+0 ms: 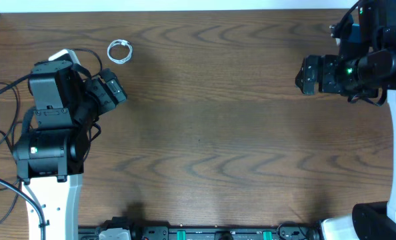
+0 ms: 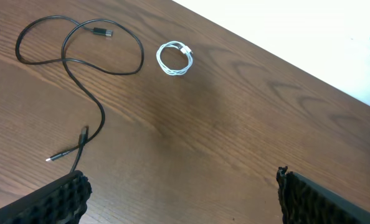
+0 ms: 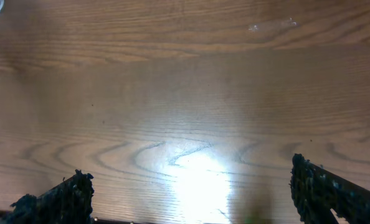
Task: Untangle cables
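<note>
**Cables and grippers on the table, three views.** The white cable (image 2: 175,58) is wound into a small tight coil and lies flat on the wooden table (image 1: 205,133), near the far edge. From overhead, the same coil (image 1: 120,51) is seen just beyond the left arm. It is apart from the black cable.

The black cable (image 2: 102,115) is spread loosely on the wood beside the coil. A wide loop is formed that crosses over itself, and a plug end (image 2: 103,31) lies at the top of the loop, near the coil but not touching it. A long tail is led down to a thin tip close to the left finger pad. Whether this is one cord or two cannot be told.

The left gripper (image 2: 180,177) is held wide apart above bare wood, and nothing is gripped between its pads. The right gripper (image 3: 188,174) is likewise spread wide over bare table at the opposite side, well apart from both cables. Only a sliver of white cord is seen at the top left corner of its view.
</note>
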